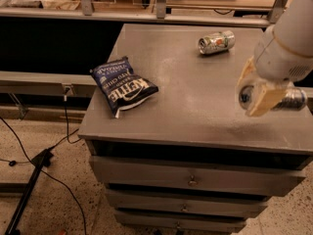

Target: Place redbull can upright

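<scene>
The redbull can [295,99] is a slim silver can with a blue-tinted end. It lies horizontally in my gripper [255,96] over the right front part of the grey cabinet top [195,92]. The cream fingers [263,98] are closed around the can near its end, and the can seems to hang slightly above the surface. The white arm [288,43] comes in from the upper right and hides part of the can.
A shorter silver can with green and orange print [215,42] lies on its side at the back of the top. A dark blue chip bag [124,85] lies at the left front. Drawers are below, with cables and a stand on the floor at left.
</scene>
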{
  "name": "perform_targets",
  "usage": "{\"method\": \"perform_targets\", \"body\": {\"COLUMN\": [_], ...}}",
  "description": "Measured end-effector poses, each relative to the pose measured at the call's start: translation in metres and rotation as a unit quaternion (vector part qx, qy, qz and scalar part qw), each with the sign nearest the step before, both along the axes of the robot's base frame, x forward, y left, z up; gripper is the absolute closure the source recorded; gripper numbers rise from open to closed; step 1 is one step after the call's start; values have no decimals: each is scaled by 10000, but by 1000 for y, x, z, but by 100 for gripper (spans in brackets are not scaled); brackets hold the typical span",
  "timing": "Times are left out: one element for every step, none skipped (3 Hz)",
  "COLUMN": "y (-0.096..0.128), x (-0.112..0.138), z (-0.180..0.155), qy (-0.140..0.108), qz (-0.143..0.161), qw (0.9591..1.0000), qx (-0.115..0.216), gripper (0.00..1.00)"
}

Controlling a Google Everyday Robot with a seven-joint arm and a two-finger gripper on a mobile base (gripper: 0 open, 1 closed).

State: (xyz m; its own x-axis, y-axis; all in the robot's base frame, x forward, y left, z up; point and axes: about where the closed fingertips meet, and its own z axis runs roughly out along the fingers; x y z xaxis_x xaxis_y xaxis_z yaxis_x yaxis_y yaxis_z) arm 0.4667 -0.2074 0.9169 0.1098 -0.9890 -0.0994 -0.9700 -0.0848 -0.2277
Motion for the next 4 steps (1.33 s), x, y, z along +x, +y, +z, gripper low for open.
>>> {"method": "perform_targets", "body": {"y": [2, -14, -28, -14], "x": [3, 17, 22, 19], "z": [44, 67, 72, 90], "qy": [-150, -403, -520, -515], "qz": [-156, -166, 88, 390], "qw": [9995, 9955, 9824, 9533], "qx": [238, 841, 1794, 2950], "gripper": [100, 100, 100, 100]}}
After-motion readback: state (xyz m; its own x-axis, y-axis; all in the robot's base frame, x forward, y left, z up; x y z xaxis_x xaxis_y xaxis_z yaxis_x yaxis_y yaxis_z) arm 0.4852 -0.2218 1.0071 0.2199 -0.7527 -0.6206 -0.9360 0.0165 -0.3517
